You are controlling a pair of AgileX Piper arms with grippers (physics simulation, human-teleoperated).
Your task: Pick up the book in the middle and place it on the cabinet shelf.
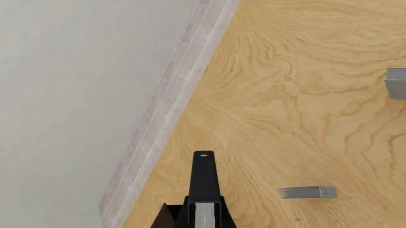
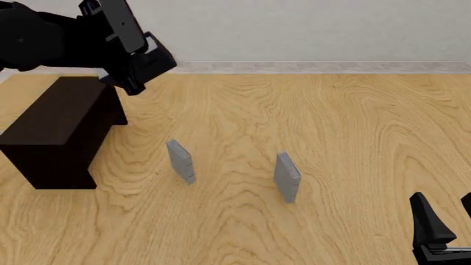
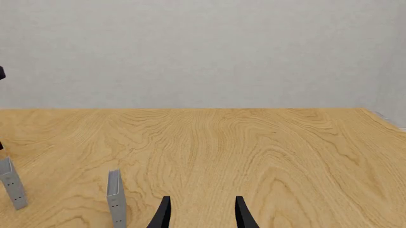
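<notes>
Two grey slabs stand upright on the table, well apart: left slab and right slab, both thin edge toward the front camera, tilted slightly off square. Nothing stands between them. The cabinet sits at far left, flat top bare, long axis running from near-left toward the wall; its near end face is toward the camera. The left gripper hangs over the cabinet's far right corner, the arm's black bulk covering that end. The book is the black block at the left gripper; whether white page edges show beside it I cannot tell, and its axis and its place against the fingers are unreadable. Left wrist view shows only one finger over bare table beside the skirting, with a dark brown sliver next to it, so I cannot tell whether that gripper is spread or pinched. The right gripper is low at near right, fingers spread and holding nothing, with the right slab nearest.
</notes>
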